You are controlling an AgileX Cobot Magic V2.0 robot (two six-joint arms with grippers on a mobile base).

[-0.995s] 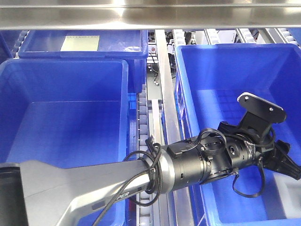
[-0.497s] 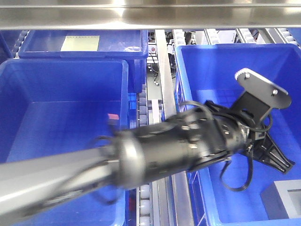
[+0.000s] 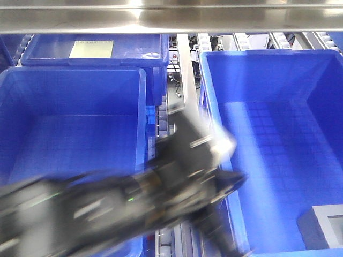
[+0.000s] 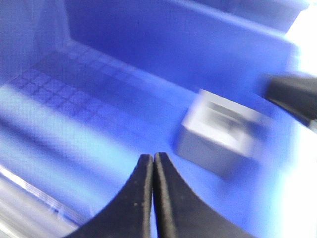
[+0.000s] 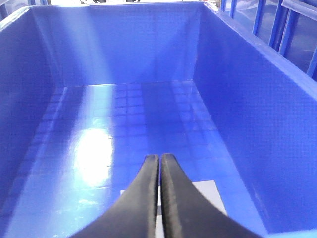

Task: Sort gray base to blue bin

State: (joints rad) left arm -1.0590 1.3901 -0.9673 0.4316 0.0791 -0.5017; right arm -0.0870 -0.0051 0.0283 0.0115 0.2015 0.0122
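Observation:
The gray base [image 3: 323, 227] lies on the coarse grid floor of the right blue bin [image 3: 252, 69], in its near right corner. My left arm [image 3: 177, 187] is a dark motion blur over the bin's near left rim. In the left wrist view my left gripper [image 4: 153, 157] is shut and empty, with the blurred gray base [image 4: 218, 131] beyond it on the bin floor [image 4: 74, 89]. My right gripper [image 5: 159, 157] is shut and empty above the same bin [image 5: 124, 44], and the gray base [image 5: 208, 196] shows just under its fingers.
A second blue bin [image 3: 69, 139] with a finer floor stands at the left. A third [image 3: 91, 51] with a pale label stands behind it. A metal rail [image 3: 185, 91] with rollers runs between the bins. A steel shelf bar [image 3: 171, 16] crosses the top.
My left arm has swung left and up out of the right bin, from over the gray base to the bin's near left rim. The gray base stays on the floor.

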